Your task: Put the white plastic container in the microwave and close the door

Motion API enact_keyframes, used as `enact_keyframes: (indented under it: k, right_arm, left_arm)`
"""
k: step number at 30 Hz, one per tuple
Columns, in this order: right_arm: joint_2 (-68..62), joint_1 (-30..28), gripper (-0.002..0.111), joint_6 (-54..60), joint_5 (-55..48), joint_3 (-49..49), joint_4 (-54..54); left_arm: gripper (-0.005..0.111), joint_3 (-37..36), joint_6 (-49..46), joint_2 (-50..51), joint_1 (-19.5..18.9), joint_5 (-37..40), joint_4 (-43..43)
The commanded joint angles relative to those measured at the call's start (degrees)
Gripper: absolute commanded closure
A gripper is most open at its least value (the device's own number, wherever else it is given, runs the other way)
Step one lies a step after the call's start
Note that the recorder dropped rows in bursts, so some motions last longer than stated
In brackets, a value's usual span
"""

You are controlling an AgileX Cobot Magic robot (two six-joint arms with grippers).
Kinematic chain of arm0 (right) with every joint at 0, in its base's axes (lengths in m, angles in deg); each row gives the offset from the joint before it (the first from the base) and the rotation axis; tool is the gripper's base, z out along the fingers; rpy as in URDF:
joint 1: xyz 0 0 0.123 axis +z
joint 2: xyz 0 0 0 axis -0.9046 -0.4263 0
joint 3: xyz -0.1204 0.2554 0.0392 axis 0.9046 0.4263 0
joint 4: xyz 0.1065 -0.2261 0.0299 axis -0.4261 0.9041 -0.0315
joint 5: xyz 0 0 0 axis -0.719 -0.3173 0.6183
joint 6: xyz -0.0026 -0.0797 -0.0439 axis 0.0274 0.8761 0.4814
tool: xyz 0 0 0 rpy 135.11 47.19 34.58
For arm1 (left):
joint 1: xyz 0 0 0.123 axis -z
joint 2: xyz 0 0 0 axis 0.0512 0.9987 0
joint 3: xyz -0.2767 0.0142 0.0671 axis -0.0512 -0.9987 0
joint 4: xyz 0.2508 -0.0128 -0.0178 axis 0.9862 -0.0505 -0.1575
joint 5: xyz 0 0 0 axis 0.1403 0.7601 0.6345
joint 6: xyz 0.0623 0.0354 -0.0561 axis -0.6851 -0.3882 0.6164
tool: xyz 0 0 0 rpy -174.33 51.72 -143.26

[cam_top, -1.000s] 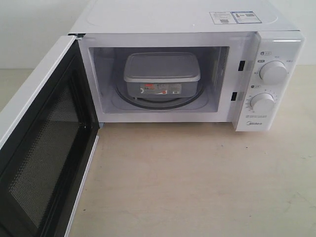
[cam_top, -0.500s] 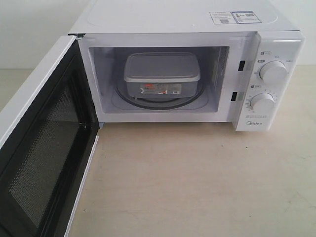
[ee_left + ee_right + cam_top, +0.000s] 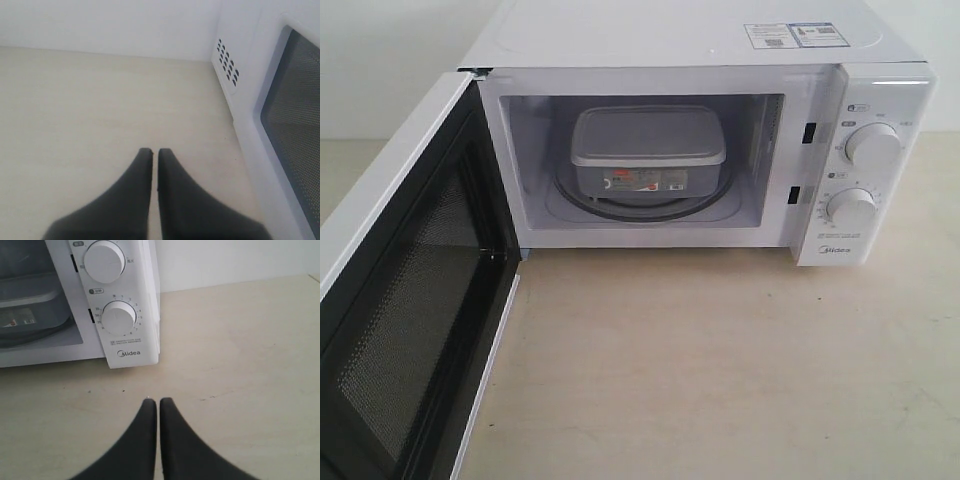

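The white plastic container (image 3: 647, 150) sits on the glass turntable inside the white microwave (image 3: 880, 100), label facing out. The door (image 3: 405, 300) hangs wide open on the left, its black mesh inner side showing. Neither arm appears in the exterior view. In the left wrist view my left gripper (image 3: 155, 151) is shut and empty over the table, beside the door's outer face (image 3: 292, 125). My right gripper (image 3: 158, 401) is shut and empty above the table in front of the microwave's dial panel (image 3: 119, 317); the container (image 3: 30, 315) shows partly inside.
Pale wooden table (image 3: 720, 370) spreads in front of the microwave. A white wall stands behind. Vent holes (image 3: 227, 65) mark the microwave's side near the left gripper.
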Motion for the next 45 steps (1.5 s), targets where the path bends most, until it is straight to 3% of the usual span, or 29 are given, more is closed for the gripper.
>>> enact_keyframes:
  k: [1, 28, 34, 41, 45]
  right_arm:
    - [0.24, 0.1, 0.108, -0.21, 0.05, -0.07, -0.56]
    - [0.24, 0.1, 0.108, -0.21, 0.05, -0.07, -0.56]
    - [0.24, 0.1, 0.108, -0.21, 0.05, -0.07, -0.56]
    - [0.24, 0.1, 0.108, -0.21, 0.05, -0.07, -0.56]
    - [0.24, 0.1, 0.108, -0.21, 0.05, -0.07, -0.56]
  left_arm:
    - [0.102, -0.16, 0.4, -0.17, -0.08, -0.17, -0.16]
    - [0.102, -0.02, 0.05, -0.17, -0.08, -0.73, -0.19]
    - [0.102, 12.46, 2.56, -0.17, -0.08, 1.85, 0.93]
    - [0.102, 29.93, 11.82, -0.17, -0.08, 23.28, 1.32]
    - [0.102, 35.65, 12.12, -0.17, -0.08, 24.86, -1.36]
